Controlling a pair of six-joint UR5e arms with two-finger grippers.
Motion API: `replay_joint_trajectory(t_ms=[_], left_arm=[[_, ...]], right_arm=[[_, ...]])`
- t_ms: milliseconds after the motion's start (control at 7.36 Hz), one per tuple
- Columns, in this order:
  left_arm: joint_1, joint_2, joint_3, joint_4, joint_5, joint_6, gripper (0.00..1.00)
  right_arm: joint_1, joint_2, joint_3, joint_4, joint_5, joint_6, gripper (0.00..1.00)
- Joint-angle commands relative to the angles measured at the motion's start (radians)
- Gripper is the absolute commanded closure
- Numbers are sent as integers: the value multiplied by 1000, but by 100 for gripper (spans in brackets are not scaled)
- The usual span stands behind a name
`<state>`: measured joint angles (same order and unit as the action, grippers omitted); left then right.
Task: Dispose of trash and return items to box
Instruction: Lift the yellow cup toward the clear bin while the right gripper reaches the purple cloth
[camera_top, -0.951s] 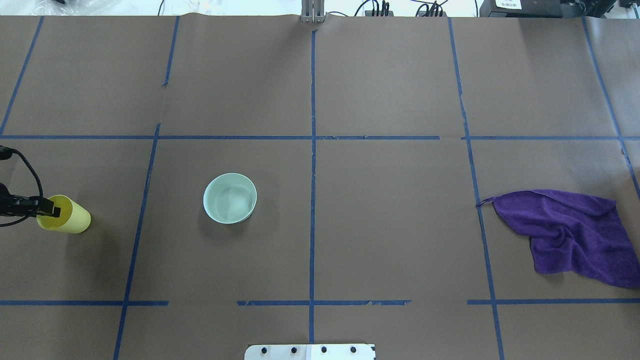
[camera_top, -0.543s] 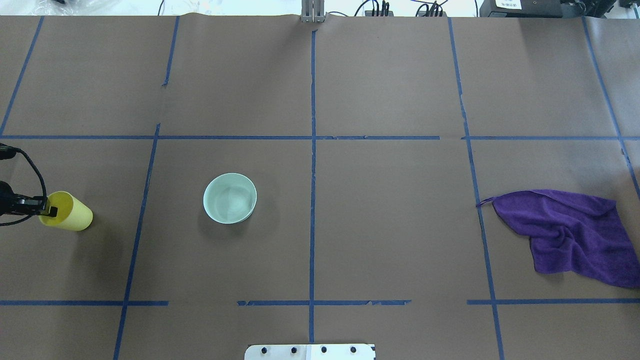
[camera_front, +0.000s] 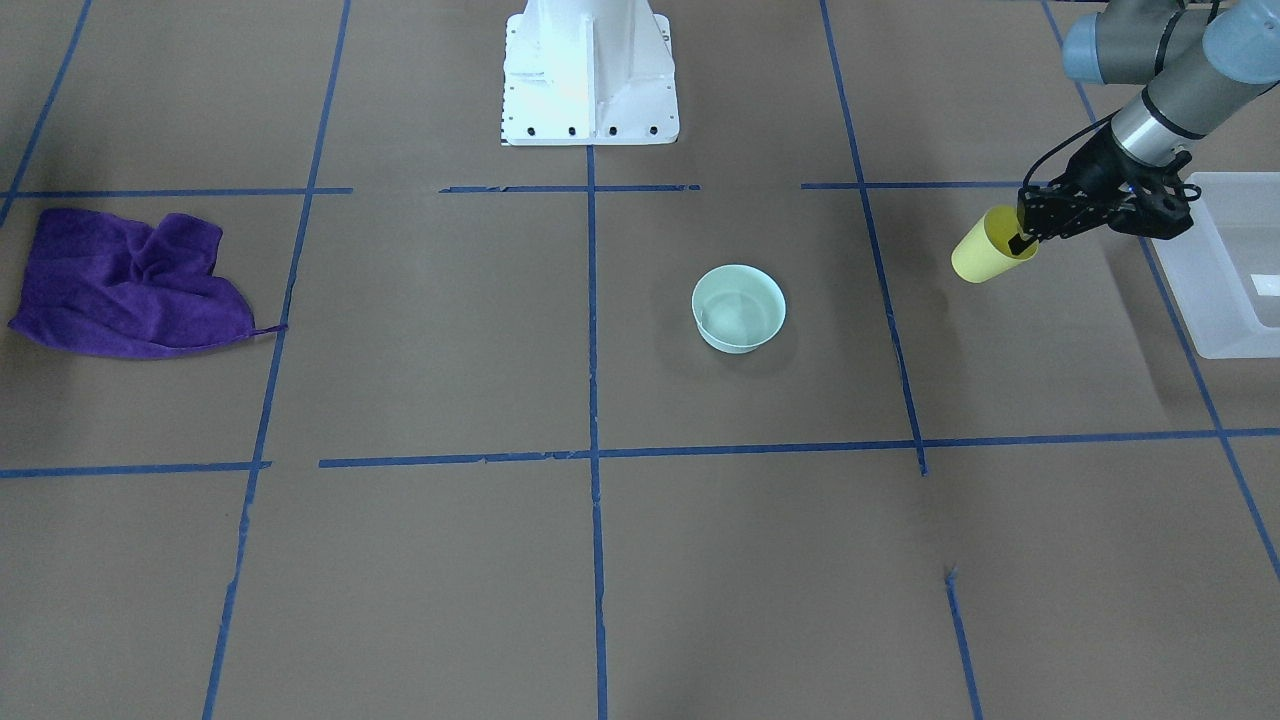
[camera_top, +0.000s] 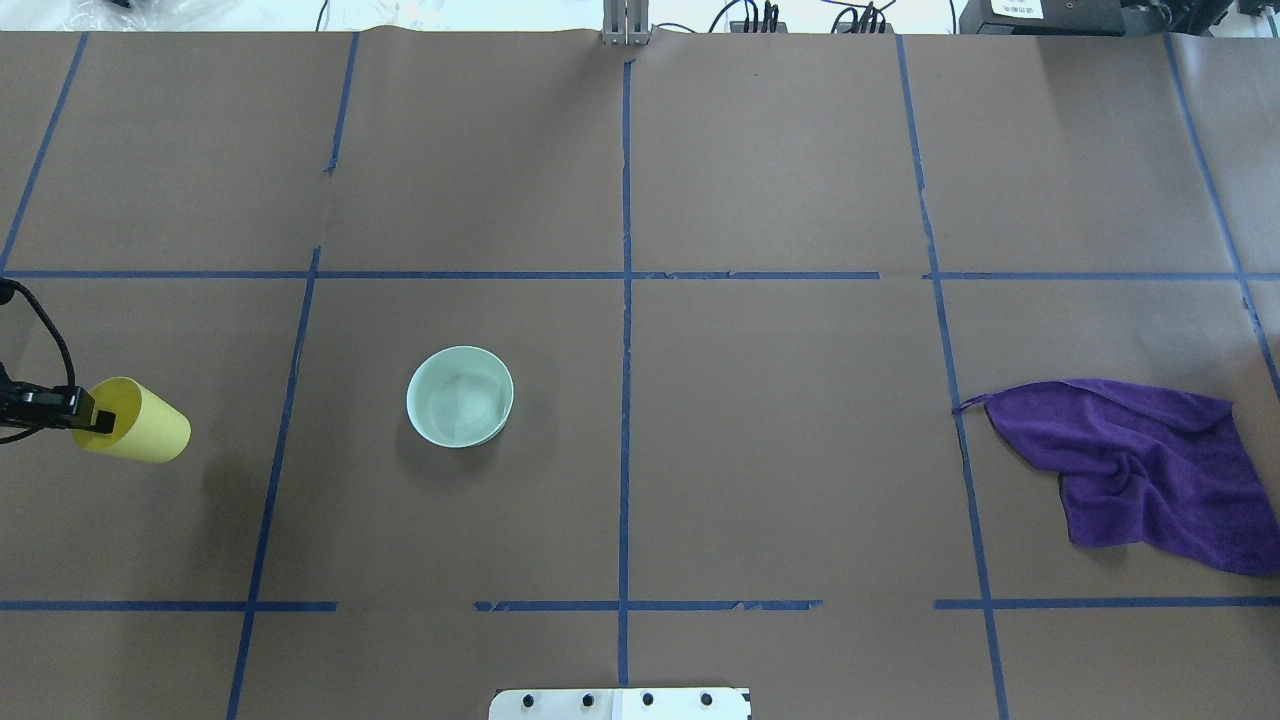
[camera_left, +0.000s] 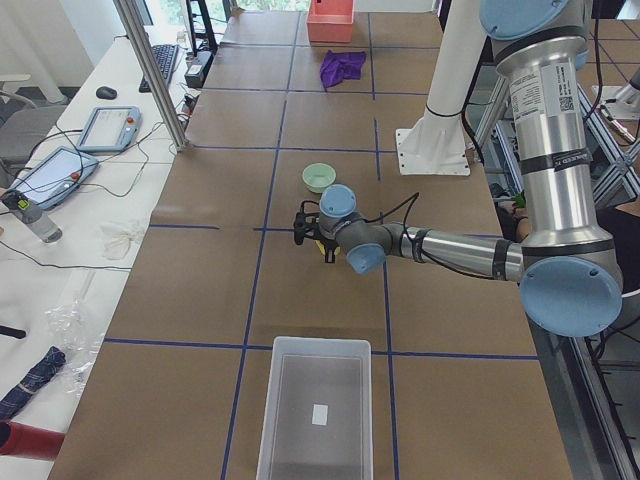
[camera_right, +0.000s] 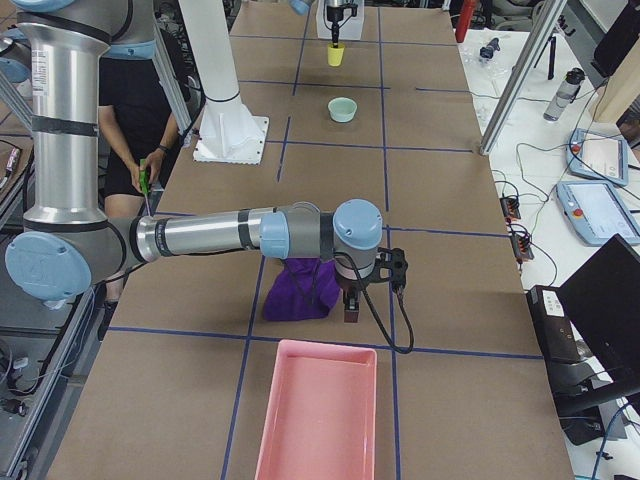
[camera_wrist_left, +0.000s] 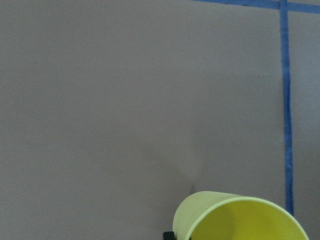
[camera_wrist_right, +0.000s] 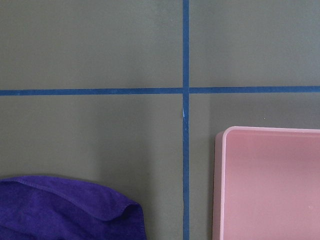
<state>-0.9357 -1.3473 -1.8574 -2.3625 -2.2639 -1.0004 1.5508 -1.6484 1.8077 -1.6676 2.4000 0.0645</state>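
Note:
My left gripper (camera_front: 1019, 240) is shut on the rim of the yellow cup (camera_front: 980, 257) and holds it tilted above the table, its base pointing toward the table's middle. One finger is inside the cup. The pair also shows at the left edge of the overhead view, gripper (camera_top: 97, 420) and cup (camera_top: 142, 435). The mint-green bowl (camera_top: 460, 396) stands upright and empty on the table, well apart from the cup. The frosted-white box (camera_front: 1215, 270) lies beyond the left gripper at the table's end. My right gripper (camera_right: 352, 308) hangs over the purple cloth; I cannot tell whether it is open.
A crumpled purple cloth (camera_top: 1150, 470) lies on the table's right side. A pink tray (camera_right: 315, 410) stands past it at the right end. The white robot base (camera_front: 588, 70) stands at the table's near edge. Blue tape lines cross the brown paper.
My left gripper has moved a little to the right with the yellow cup, and the cup has risen slightly. The bowl and the cloth have not moved.

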Motion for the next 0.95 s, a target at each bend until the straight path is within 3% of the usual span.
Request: replay_joint_trajectory(t_ms=[0,272,408,815], left_arm=[[-57,-3,-32,29,-29,5,100],[-60,-12,-98,165,-22,38,100],[-75,-15,-132,230,-16,90,100],[-170,-81,-143,394,1,277,100]], right_arm=[[-81,-4,8,117,-1,96,0],[-182,-34,9,385,-8,367,0],[-242,-77,9,519,-40,414,0],[-449,-103,10,664,-194,462,0]])
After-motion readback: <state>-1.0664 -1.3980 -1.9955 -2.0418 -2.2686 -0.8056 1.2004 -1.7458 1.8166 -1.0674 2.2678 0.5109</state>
